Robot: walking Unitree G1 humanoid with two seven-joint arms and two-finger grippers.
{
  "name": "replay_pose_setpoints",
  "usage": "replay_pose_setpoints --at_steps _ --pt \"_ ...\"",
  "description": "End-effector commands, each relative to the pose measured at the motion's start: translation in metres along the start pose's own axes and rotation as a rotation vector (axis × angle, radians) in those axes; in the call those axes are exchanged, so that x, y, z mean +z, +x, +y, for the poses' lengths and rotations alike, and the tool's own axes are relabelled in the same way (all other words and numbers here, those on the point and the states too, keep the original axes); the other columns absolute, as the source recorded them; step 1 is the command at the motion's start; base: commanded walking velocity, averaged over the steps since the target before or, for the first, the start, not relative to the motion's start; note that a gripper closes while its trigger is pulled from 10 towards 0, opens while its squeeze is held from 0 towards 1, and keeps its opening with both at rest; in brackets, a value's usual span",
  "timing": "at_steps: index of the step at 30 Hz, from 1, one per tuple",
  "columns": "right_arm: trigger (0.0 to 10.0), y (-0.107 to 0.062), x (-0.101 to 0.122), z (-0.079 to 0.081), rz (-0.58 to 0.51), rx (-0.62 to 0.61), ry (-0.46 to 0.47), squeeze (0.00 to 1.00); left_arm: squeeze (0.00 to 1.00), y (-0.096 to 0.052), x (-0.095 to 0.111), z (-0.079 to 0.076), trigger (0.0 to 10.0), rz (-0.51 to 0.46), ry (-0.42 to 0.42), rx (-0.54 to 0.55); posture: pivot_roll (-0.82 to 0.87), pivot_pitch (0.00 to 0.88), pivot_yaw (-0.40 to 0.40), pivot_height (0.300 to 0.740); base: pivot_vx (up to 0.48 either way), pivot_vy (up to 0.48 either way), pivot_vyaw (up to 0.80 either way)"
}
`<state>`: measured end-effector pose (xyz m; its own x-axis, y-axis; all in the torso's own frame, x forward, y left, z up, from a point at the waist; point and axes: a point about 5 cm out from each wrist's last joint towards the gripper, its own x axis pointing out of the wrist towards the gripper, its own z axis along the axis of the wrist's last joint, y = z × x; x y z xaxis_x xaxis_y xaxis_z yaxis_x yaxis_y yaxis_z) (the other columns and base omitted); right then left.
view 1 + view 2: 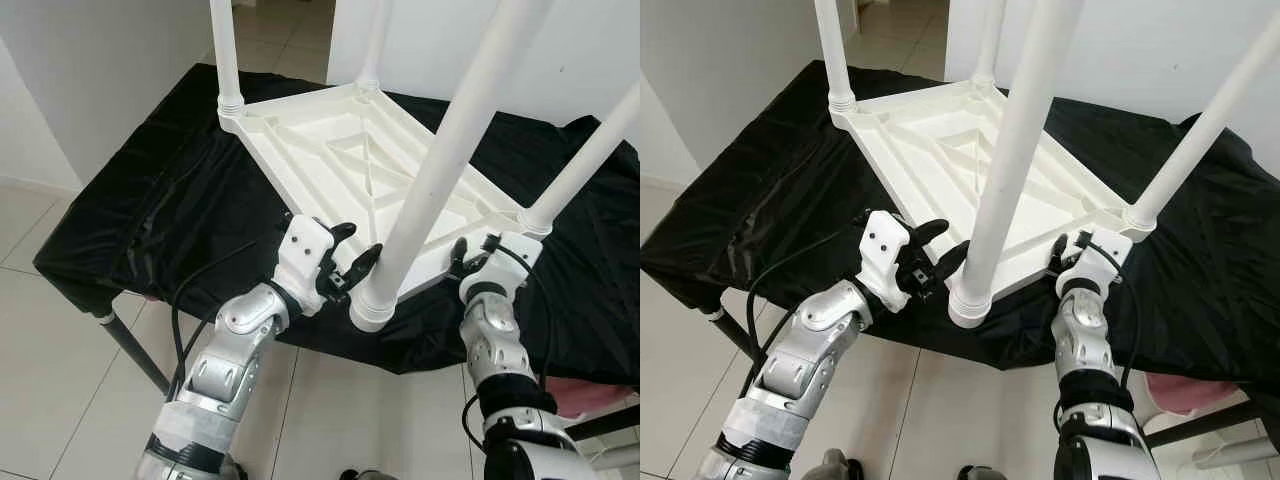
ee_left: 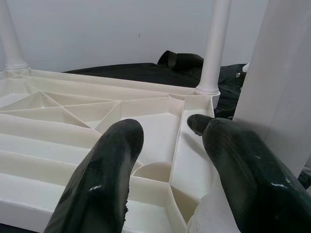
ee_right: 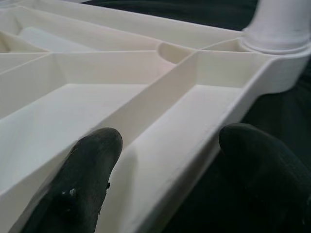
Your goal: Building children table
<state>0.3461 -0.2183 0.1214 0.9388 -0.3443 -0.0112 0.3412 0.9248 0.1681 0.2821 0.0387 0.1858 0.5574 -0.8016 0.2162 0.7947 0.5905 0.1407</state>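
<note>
Left eye view: white plastic children's table (image 1: pixel 350 160) upside down on a black-draped work table (image 1: pixel 150 190), four white legs up, ribbed underside showing. Nearest leg (image 1: pixel 440 170) stands at the near corner. Left gripper (image 1: pixel 350 262) spread wide just beside that leg's base. Right gripper (image 1: pixel 472 252) spread wide; right wrist view shows its fingers (image 3: pixel 87 165) straddling the tabletop's edge rim.
</note>
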Motion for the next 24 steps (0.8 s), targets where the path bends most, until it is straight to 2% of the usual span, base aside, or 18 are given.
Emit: replay_pose_setpoints --at_steps 1,4,5,6,7,8,10,15,17,18,20,24 --pt "10.0 -0.001 -0.016 -0.001 0.099 0.01 -0.001 0.0 0.0 0.006 0.003 -0.012 10.0 -0.012 -0.006 -0.054 0.02 0.095 -0.053 0.74 0.0 0.0 0.0" --pt "10.0 0.002 -0.018 0.012 0.139 0.09 0.013 0.0 0.0 0.008 0.005 -0.015 10.0 -0.02 -0.008 -0.064 0.03 0.099 -0.054 0.74 0.0 0.0 0.0" --pt "10.0 0.003 -0.019 0.019 0.148 0.14 -0.011 0.0 0.0 0.009 0.006 -0.016 10.0 -0.024 -0.01 -0.068 0.03 0.1 -0.055 0.74 0.0 0.0 0.0" --pt "10.0 0.003 -0.019 0.019 0.148 0.14 -0.011 0.0 0.0 0.009 0.006 -0.016 10.0 -0.024 -0.01 -0.068 0.03 0.1 -0.055 0.74 0.0 0.0 0.0" --pt "10.0 0.002 -0.02 0.026 0.149 0.182 -0.04 0.0 0.0 0.01 0.007 -0.017 10.0 -0.025 -0.012 -0.07 0.03 0.099 -0.053 0.74 0.0 0.0 0.0" --pt "10.0 0.002 -0.02 0.026 0.149 0.182 -0.04 0.0 0.0 0.01 0.007 -0.017 10.0 -0.025 -0.012 -0.07 0.03 0.099 -0.053 0.74 0.0 0.0 0.0" --pt "10.0 0.002 -0.017 0.035 0.108 0.235 -0.113 0.0 0.0 0.012 0.006 -0.017 10.0 -0.023 -0.01 -0.073 0.02 0.098 -0.051 0.74 0.0 0.0 0.0" --pt "10.0 0.006 -0.004 0.038 0.011 0.25 -0.11 0.0 0.0 0.014 0.007 -0.018 10.0 -0.023 -0.009 -0.08 0.02 0.098 -0.055 0.74 0.0 0.0 0.0" --pt "10.0 0.006 -0.004 0.038 0.011 0.25 -0.11 0.0 0.0 0.014 0.007 -0.018 10.0 -0.023 -0.009 -0.08 0.02 0.098 -0.055 0.74 0.0 0.0 0.0" --pt "10.0 0.007 0.003 0.037 -0.041 0.247 -0.098 0.0 0.0 0.014 0.008 -0.017 10.0 -0.02 -0.005 -0.083 0.03 0.097 -0.058 0.74 0.0 0.0 0.0" --pt "10.0 0.006 0.015 0.032 -0.131 0.251 -0.068 0.0 0.0 0.013 0.007 -0.012 10.0 -0.008 0.008 -0.061 0.03 0.099 -0.061 0.74 0.0 0.0 0.0" --pt "10.0 0.001 0.021 0.026 -0.198 0.278 -0.034 0.0 0.0 0.009 0.004 -0.002 10.0 0.013 0.025 -0.016 0.02 0.1 -0.064 0.74 0.0 0.0 0.0"
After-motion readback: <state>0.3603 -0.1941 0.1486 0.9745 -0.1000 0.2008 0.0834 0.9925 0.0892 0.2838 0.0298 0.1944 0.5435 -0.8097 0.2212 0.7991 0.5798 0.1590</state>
